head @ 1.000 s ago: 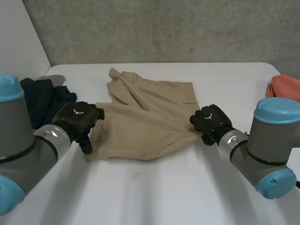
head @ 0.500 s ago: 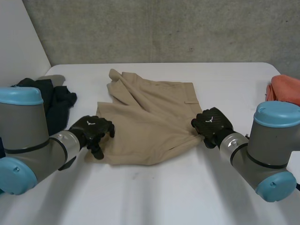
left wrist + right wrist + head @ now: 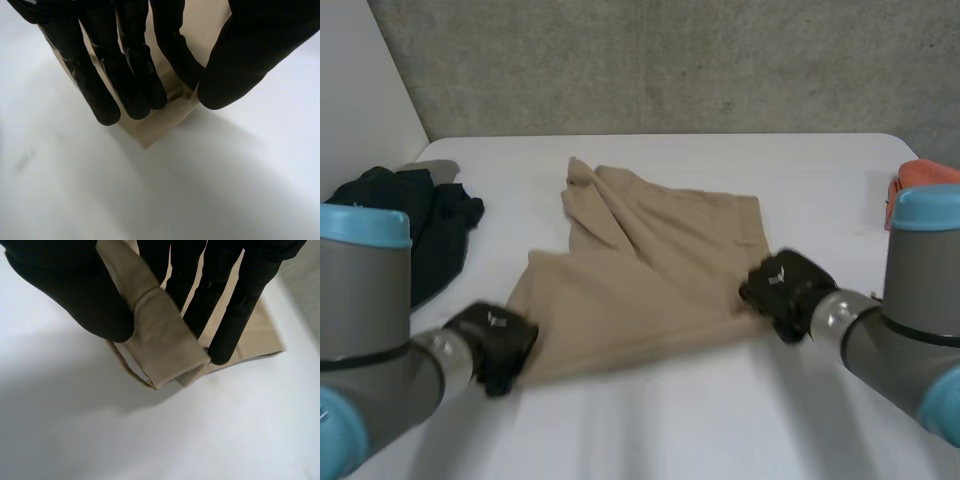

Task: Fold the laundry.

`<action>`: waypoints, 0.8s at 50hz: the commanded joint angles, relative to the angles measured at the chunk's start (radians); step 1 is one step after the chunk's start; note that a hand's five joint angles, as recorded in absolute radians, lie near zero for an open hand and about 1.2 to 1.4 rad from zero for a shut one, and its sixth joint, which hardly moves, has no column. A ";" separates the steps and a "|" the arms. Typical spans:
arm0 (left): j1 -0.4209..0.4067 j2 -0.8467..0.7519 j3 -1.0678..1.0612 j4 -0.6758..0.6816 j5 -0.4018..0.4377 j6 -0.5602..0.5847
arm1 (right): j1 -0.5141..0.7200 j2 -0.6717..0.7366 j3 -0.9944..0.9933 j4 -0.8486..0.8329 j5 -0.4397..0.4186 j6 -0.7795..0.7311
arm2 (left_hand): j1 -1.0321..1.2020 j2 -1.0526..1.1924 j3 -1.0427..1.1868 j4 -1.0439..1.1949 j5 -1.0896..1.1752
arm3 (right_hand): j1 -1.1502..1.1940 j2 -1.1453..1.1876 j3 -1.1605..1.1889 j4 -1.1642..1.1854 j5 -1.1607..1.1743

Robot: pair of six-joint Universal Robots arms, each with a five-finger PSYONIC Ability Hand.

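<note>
As the tan garment (image 3: 650, 270) lies spread on the white table (image 3: 720, 430), its near edge runs crosswise from one hand to the other, and the rest of the cloth lies beyond both hands toward the far side. That edge is the part that the coming move lifts. In my judgement, both corners must travel together, since each arm is close to its own corner only.

The left hand (image 3: 492, 343) is at the near left corner. In its wrist view the nearly straight fingers (image 3: 132, 75) lie on top of the cloth and the thumb (image 3: 250, 55) closes against them, with the corner tip projecting just past the fingertips. This is a pinch, not a spread hand.

The right hand (image 3: 783, 288) is at the near right corner. In its wrist view the thumb (image 3: 65, 285) presses a doubled band of the cloth against the fingers (image 3: 235, 305). This is likewise a pinch.

The far left part of the garment is rumpled and stands in a ridge. The fold is not yet made.

A dark garment (image 3: 420, 215) lies well to the left, and an orange cloth (image 3: 918, 178) sits at the far right edge of the table. Both are clear of the work.
</note>
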 commanded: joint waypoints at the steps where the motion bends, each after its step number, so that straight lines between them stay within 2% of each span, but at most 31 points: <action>1: -0.038 0.099 -0.081 -0.163 -0.022 0.137 | -0.017 -0.031 0.024 0.357 0.022 -0.211 | 0.234 0.201 0.209 0.198 0.237 | 0.280 0.206 0.205 0.198 0.204; 9: -0.046 0.076 0.033 -0.011 -0.032 0.105 | -0.001 0.022 -0.010 0.223 0.014 -0.071 | 0.234 0.201 0.209 0.198 0.237 | 0.280 0.206 0.205 0.198 0.204; 19: -0.069 -0.132 0.321 0.222 -0.058 0.053 | 0.015 0.121 -0.154 -0.001 0.082 0.034 | 0.234 0.201 0.209 0.198 0.237 | 0.280 0.206 0.205 0.198 0.204; 23: -0.062 -0.159 0.515 0.349 -0.110 0.039 | 0.029 0.122 -0.304 -0.177 0.119 0.126 | 0.234 0.201 0.209 0.198 0.237 | 0.280 0.206 0.205 0.198 0.204; 27: -0.046 -0.122 0.703 0.552 -0.150 -0.024 | 0.036 0.090 -0.457 -0.443 0.148 0.222 | 0.234 0.201 0.209 0.198 0.237 | 0.280 0.206 0.205 0.198 0.204; 28: -0.036 -0.096 0.746 0.649 -0.145 -0.071 | 0.036 0.072 -0.480 -0.581 0.140 0.261 | 0.234 0.201 0.209 0.198 0.237 | 0.280 0.206 0.205 0.198 0.204; 31: -0.007 -0.047 0.790 0.811 -0.113 -0.150 | 0.032 0.044 -0.493 -0.771 0.102 0.307 | 0.234 0.201 0.209 0.198 0.237 | 0.280 0.206 0.205 0.198 0.204; 32: -0.003 -0.041 0.797 0.831 -0.102 -0.167 | 0.029 0.038 -0.496 -0.894 0.073 0.345 | 0.234 0.201 0.209 0.198 0.237 | 0.280 0.206 0.205 0.198 0.204; 34: -0.001 -0.031 0.797 0.822 -0.082 -0.196 | 0.027 0.047 -0.502 -0.943 0.051 0.371 | 0.234 0.201 0.209 0.198 0.237 | 0.280 0.206 0.205 0.198 0.204; 36: -0.004 -0.027 0.783 0.750 -0.062 -0.220 | 0.021 0.075 -0.533 -0.931 0.039 0.397 | 0.234 0.201 0.209 0.198 0.237 | 0.280 0.206 0.205 0.198 0.204; 40: 0.000 -0.033 0.708 0.614 -0.051 -0.221 | 0.009 0.134 -0.580 -0.827 0.043 0.417 | 0.234 0.201 0.209 0.198 0.237 | 0.280 0.206 0.205 0.198 0.204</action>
